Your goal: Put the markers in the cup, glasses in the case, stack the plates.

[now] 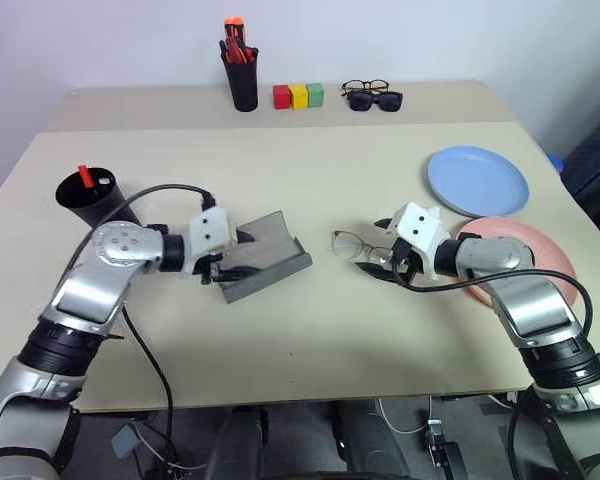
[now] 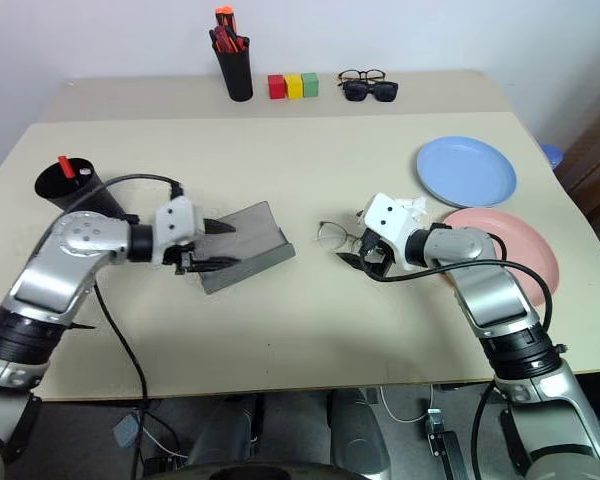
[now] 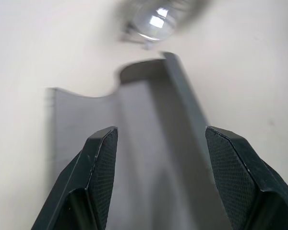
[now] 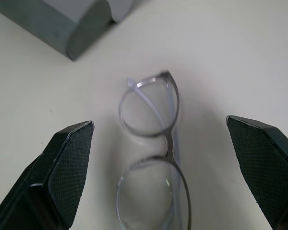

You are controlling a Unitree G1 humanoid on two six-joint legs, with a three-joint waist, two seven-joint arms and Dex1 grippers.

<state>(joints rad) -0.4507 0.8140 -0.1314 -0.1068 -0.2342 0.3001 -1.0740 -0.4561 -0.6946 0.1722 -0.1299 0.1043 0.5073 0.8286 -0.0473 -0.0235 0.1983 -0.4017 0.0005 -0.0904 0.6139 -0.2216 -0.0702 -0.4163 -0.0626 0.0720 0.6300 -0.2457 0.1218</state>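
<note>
On the beige tabletop the grey spectacle case lies open near the middle, its flap spread flat away from the robot and its curved trough facing up. The left gripper sits at the case's left end with its black fingers apart, one over the flap and one over the trough's outer wall, clamped on nothing. Just to the right of the case lie the wire-rimmed glasses, folded and resting on the tabletop, apart from the case. The right gripper hovers at the glasses' right side, its fingers spread wide on either side of the lenses without touching them. The black cup stands at the left edge with a red marker upright in it. The light blue plate lies at the right, and the salmon pink plate lies nearer the robot, partly under the right arm, the two side by side and unstacked. Along the far edge stand a black pen holder of orange-red pens, three coloured blocks, dark-framed spectacles and sunglasses.
</note>
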